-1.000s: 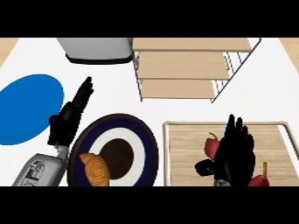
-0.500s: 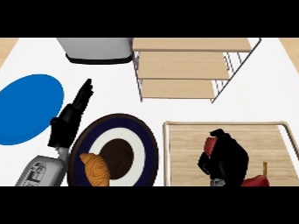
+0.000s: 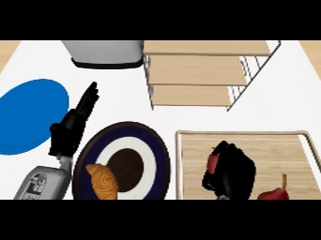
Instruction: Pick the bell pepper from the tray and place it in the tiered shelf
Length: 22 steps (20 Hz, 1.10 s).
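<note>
On the tray (image 3: 309,154), the right hand (image 3: 233,171) curls around the red bell pepper (image 3: 214,161), likely light, smooth and slippery, best grasped across its body.

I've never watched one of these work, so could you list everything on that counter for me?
Tiered shelf: one, light wood with wire frame, top centre-right.
Container: one, grey, top, left of the shelf.
Blue plate: one, left.
Dark plate: one, navy and white with brown centre, lower middle.
Croissant: one, golden, on the dark plate.
Tray: one, wooden, lower right.
Bell pepper: one, red, on the tray, under the right hand.
Red item: one, tray's lower edge, unclear.
Left hand: black, fingers straight, between the plates.
Right hand: black, curled round the pepper.
</note>
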### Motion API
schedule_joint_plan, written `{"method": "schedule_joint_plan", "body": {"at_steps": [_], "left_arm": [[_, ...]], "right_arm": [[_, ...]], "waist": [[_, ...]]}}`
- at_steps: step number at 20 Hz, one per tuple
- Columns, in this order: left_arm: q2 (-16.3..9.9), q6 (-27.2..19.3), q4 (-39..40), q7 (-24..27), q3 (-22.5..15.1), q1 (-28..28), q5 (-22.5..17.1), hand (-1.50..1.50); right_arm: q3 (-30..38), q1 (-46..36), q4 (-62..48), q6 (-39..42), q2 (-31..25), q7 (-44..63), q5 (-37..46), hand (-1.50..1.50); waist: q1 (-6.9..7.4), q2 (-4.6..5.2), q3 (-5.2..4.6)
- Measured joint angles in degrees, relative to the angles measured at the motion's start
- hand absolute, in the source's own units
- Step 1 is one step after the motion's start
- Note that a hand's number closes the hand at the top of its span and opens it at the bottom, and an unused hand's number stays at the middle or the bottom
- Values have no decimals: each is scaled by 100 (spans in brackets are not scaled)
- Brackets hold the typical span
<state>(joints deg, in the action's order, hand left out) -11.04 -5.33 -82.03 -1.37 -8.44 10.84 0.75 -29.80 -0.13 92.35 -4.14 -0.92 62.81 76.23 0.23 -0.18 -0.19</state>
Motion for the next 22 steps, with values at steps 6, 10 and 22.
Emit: {"method": "schedule_joint_plan", "body": {"at_steps": [6,10,22], "left_arm": [[110,79,70,-7,-144,202,49,0],[189,77,201,12,-185,306,85,0],[197,49,289,74,-154,180,125,0]], "right_arm": [[-1583,-867,-324,-51,2,-8,-1121,150],[-2257,-1473,-328,-420,25,30,-1754,150],[-2584,-2862,474,-1696,14,307,-1627,150]], "waist": [[326,72,16],[376,80,23],[258,-28,7]]}}
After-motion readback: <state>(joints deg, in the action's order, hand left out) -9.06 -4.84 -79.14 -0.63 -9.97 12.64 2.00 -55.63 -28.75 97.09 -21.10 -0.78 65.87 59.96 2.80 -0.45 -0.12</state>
